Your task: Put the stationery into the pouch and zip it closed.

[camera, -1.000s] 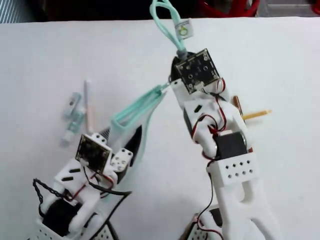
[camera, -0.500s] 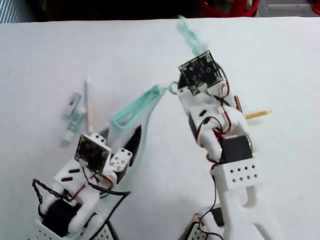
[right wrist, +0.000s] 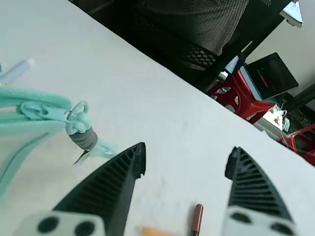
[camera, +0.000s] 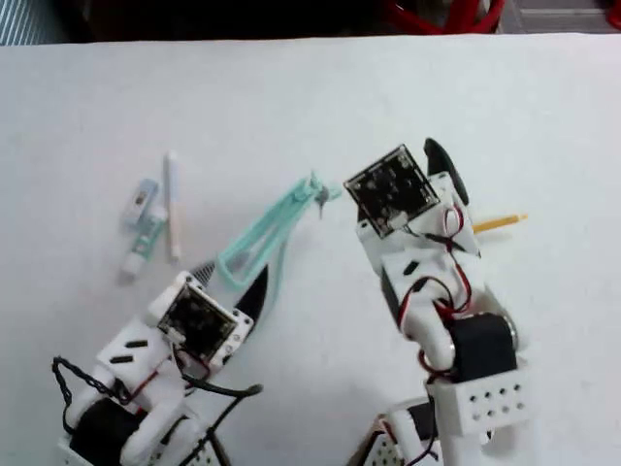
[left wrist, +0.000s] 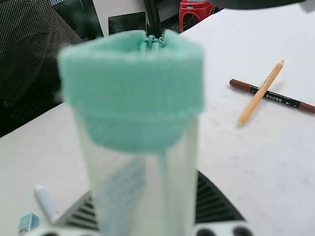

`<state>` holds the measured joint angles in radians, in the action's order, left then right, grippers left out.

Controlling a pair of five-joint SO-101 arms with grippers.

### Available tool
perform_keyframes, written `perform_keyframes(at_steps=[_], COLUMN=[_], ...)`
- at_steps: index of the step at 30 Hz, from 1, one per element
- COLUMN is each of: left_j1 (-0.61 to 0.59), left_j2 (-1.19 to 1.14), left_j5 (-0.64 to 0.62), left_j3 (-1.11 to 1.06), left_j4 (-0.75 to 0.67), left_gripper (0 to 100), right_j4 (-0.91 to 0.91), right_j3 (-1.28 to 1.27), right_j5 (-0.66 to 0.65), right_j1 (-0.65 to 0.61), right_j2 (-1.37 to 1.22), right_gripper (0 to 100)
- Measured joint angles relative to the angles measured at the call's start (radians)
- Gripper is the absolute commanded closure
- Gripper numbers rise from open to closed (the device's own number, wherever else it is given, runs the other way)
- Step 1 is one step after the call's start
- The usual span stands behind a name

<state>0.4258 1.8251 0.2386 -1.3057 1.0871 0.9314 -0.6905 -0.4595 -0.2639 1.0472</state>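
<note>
Two grippers engaged: left gripper pinches pouch, likely steadying it, mouth toward 1 o'clock. Right gripper spread beside zipper pull. Pens at pouch's 10 o'clock, pencil at 3.

Pouch: fuzzy matt cloth rim, clear plastic body.

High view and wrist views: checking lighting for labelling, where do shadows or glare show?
High view: the white table is evenly bright, with only faint shadows. Right wrist view: no distinct shadow lies under the zipper pull of the mint-green fabric pouch. Left wrist view: no glare.
</note>
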Motion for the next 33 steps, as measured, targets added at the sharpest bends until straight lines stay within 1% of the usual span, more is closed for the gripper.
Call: perform_keyframes(at_steps=[3,7,10,15,18,21,24,29,31,33], left_j1=[0.002,0.003,0.003,0.003,0.003,0.002,-0.005,-0.006,-0.012,-0.043], left_j2=[0.000,0.000,0.000,0.000,0.000,0.000,0.000,0.000,0.000,0.000], left_j5=[0.040,0.166,0.199,0.210,0.210,0.192,0.164,0.161,0.192,0.235], left_j3=[0.002,0.006,0.025,0.054,0.071,0.107,0.129,0.129,0.129,0.129], left_j4=[0.017,0.068,0.107,0.170,0.192,0.229,0.261,0.262,0.270,0.285], left_gripper=[91,91,91,90,83,74,75,76,76,76], right_j4=[-0.095,-0.226,-0.282,-0.350,-0.377,-0.396,-0.436,-0.465,-0.465,-0.465], right_j3=[-0.110,-0.264,-0.345,-0.442,-0.479,-0.505,-0.540,-0.563,-0.563,-0.563], right_j5=[0.100,0.255,0.308,0.324,0.325,0.325,0.325,0.325,0.325,0.325], right_j1=[0.043,0.086,0.089,0.091,0.077,0.014,-0.052,-0.114,-0.124,-0.126], right_j2=[-0.020,-0.040,-0.041,-0.041,-0.041,-0.041,-0.041,-0.044,-0.044,-0.044], right_gripper=[74.7,74.7,74.7,74.8,74.8,74.8,74.8,74.8,74.8,74.8])
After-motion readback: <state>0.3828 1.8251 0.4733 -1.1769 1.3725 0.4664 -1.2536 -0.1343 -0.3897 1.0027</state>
